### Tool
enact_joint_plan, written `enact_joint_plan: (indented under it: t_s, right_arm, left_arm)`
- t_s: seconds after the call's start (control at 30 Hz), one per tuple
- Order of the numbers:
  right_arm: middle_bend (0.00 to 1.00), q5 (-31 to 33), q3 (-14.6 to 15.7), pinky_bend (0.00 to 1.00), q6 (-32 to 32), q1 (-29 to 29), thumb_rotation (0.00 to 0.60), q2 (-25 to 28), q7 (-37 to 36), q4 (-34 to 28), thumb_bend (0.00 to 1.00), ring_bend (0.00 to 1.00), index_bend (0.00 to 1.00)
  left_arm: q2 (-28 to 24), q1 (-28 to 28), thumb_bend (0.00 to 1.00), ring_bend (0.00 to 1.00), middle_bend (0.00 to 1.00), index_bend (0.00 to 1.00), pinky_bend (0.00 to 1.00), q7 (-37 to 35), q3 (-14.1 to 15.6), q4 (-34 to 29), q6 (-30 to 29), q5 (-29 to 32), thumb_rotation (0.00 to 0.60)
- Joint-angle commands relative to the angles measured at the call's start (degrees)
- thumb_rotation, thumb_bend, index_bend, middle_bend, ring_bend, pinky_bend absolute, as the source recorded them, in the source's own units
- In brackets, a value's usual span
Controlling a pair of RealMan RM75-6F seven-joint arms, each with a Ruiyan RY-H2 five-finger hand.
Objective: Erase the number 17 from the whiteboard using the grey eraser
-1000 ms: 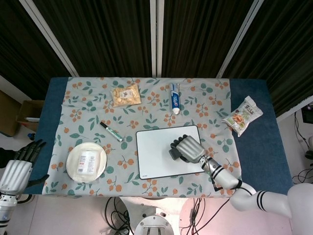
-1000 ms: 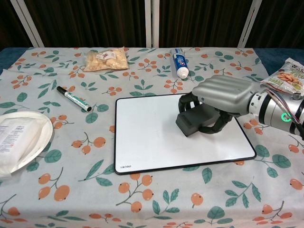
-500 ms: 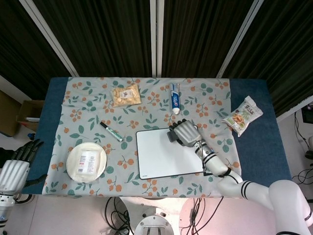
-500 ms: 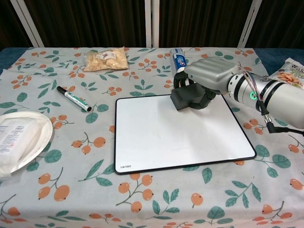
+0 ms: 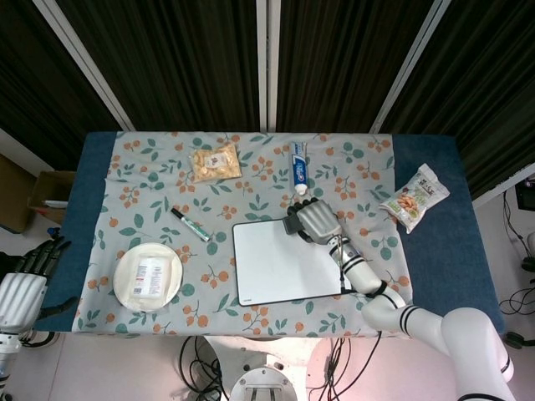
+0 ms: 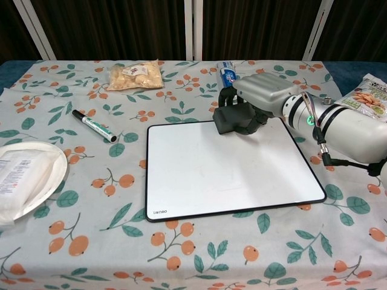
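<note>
The table (image 6: 338, 254) is covered by a leaf-and-berry patterned cloth (image 6: 199, 260), and near its middle lies the whiteboard (image 6: 224, 175), its white face showing no writing. At the board's far edge, towards its right corner, the right robot hand (image 6: 257, 96) grips the grey eraser (image 6: 233, 119), fingers curled around it, the eraser resting on the board's rim. The left robot hand (image 5: 25, 280) hangs off the table's left edge with fingers apart, holding nothing. A white plate (image 6: 51, 181) with a packet sits left, a snack bag (image 6: 366, 96) right, a toothpaste tube (image 6: 227, 74) behind the eraser, and a marker (image 6: 94, 125) lies left of the board.
</note>
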State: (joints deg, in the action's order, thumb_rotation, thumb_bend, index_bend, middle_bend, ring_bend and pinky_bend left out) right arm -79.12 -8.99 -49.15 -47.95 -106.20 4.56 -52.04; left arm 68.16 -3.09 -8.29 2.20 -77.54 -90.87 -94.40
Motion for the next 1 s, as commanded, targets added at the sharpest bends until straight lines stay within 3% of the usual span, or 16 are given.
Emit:
enact_joint_plan:
  t_s: [0.03,0.4,0.7,0.8,1.0]
  right_arm:
    - [0.72,-0.3,0.6,0.80,-0.8,1.0,0.600,1.5,-0.6,-2.7,0.38,0.66,0.86]
    - [0.73,-3.9,7.8,0.80,-3.3,6.6,0.600,9.9,-0.8,-19.9,0.38,0.67,0.86]
    - [0.73,-9.9,12.0,0.80,-6.9,8.6,0.600,14.0,-0.5,-28.1,0.37,0.67,0.87]
    - [0.74,-10.5,12.2,0.81,-6.8,8.5,0.600,14.5,0.3,-29.5,0.38,0.68,0.87]
    - [0.74,-8.9,9.3,0.81,-5.3,7.2,0.600,11.4,2.6,-27.5,0.38,0.68,0.88]
  left_arm:
    - [0.1,-0.1,0.00,0.07,0.06,0.07,0.17,0.0,0.0,0.0,0.1,-0.1,0.600]
    - [0.1,0.0,0.00,0.07,0.06,0.07,0.17,0.6,0.1,-0.1,-0.3,-0.5,0.600]
    - [0.0,0.1,0.00,0.07,0.06,0.07,0.17,0.6,0.1,-0.2,-0.2,-0.3,0.600]
    - [0.2,0.0,0.00,0.07,0.06,0.07,0.17,0.5,0.1,-0.1,0.0,-0.3,0.600]
    - [0.3,0.0,0.00,0.07,0.06,0.07,0.17,0.2,0.1,0.0,-0.1,-0.4,0.600]
